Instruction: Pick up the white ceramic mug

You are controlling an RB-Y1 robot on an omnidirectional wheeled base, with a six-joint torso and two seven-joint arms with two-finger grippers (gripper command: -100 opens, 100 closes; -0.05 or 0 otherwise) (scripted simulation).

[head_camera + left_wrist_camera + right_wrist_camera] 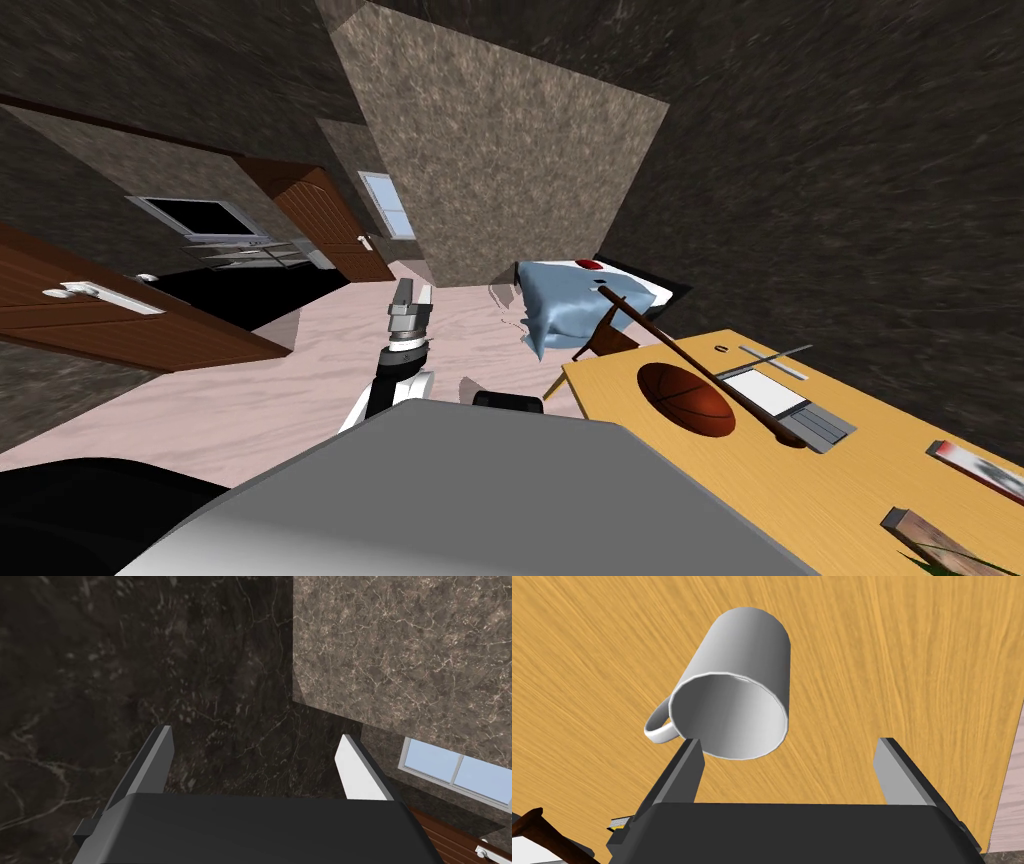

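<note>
In the right wrist view a plain white mug (737,691) rests on a yellow wooden tabletop (912,666), its open mouth turned toward the camera and its handle (657,728) sticking out sideways. My right gripper (789,745) is open just short of the mug. One of its fingers (684,768) sits right at the mug's rim and the other stands well off to the side, so the mug is not between them. My left gripper (412,293) is raised over the floor, open and empty (254,733).
The wooden table (860,500) at my right carries a brown basketball (687,397), a long dark stick (690,365), papers and a few flat items. Past it stand a chair (600,340) and a bed with blue bedding (560,295). A marbled wall block (490,160) rises ahead, with brown doors (320,215) to the left.
</note>
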